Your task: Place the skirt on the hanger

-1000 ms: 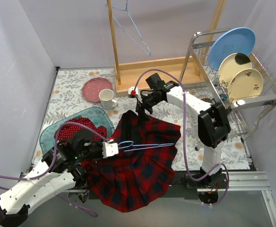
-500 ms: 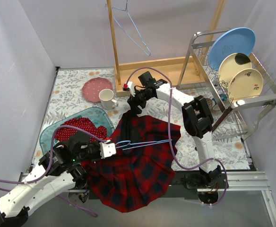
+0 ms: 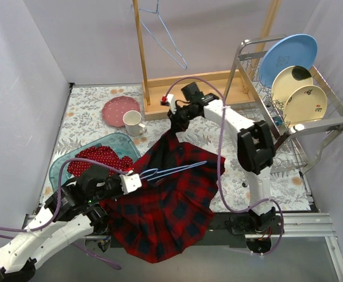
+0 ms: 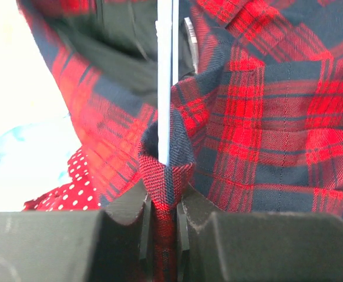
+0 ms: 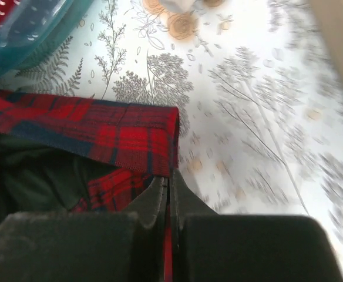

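Just nearer than the white ceramic mug [image 3: 134,122], on the floral-patterned surface [image 3: 89,117]: a red-and-navy plaid fabric skirt [image 3: 171,202], rumpled and spilling over the near edge. Just right of the mug, the right end effector [image 3: 175,124], pinched together on the skirt's waistband edge and holding it up in a peak. Well nearer than the mug, the left end effector [image 3: 131,183], clamped on a light-blue wire hanger [image 3: 177,170] with a fold of skirt caught between its fingers [image 4: 124,208]; hanger laid across the cloth, reaching rightward.
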Robot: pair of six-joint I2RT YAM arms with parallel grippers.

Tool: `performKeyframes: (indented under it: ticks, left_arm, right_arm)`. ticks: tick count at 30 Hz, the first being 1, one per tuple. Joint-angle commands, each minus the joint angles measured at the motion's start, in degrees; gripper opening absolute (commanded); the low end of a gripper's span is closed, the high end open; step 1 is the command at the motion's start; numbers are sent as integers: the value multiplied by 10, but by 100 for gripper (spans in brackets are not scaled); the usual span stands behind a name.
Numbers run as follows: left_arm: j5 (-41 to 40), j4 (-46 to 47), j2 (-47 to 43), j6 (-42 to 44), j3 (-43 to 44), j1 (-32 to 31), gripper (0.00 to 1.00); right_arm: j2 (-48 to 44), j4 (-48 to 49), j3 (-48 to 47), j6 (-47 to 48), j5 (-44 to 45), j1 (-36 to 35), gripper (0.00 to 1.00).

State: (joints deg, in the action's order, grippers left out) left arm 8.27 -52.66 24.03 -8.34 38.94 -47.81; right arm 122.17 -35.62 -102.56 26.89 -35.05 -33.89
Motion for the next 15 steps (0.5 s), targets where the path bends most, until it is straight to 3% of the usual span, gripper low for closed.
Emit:
performKeyframes:
  ticks: [1,6,15]
  left_arm:
    - [-71,-9,-14,-28,25,0,0]
    - [-135,1,-10,-62,39,-1,0]
    - [-203,-1,-16,-115,66,0,0]
  right_arm:
    - [-133,39,24,-4,37,38,1]
    - [-221,84,105,2,98,43,1]
    - [-260,81,106,-13,109,83,1]
